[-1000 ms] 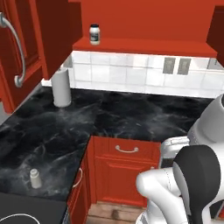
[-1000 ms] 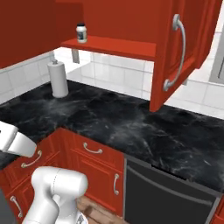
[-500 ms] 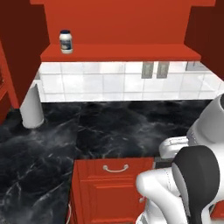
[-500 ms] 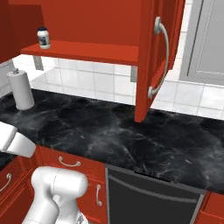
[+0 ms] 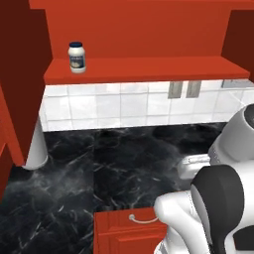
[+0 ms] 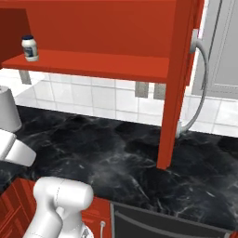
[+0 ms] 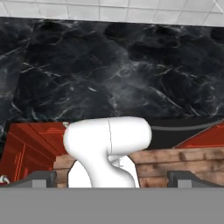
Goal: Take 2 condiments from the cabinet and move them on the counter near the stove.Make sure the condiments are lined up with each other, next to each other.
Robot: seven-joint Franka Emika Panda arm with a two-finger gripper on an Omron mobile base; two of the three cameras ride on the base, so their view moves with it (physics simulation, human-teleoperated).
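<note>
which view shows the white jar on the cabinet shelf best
The left base view: the white jar stands closer, with its dark lid and dark blue label readable. The right base view shows it smaller at the shelf's far left end. The hand view faces the counter.

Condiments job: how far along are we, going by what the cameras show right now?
About halfway. Done: the cabinet door stands open. Nothing is in hand: the hand is open, looking down at the black counter. Left: the white jar is on the cabinet shelf, not yet picked. It must be lined up with the condiment already on the counter near the stove.
</note>
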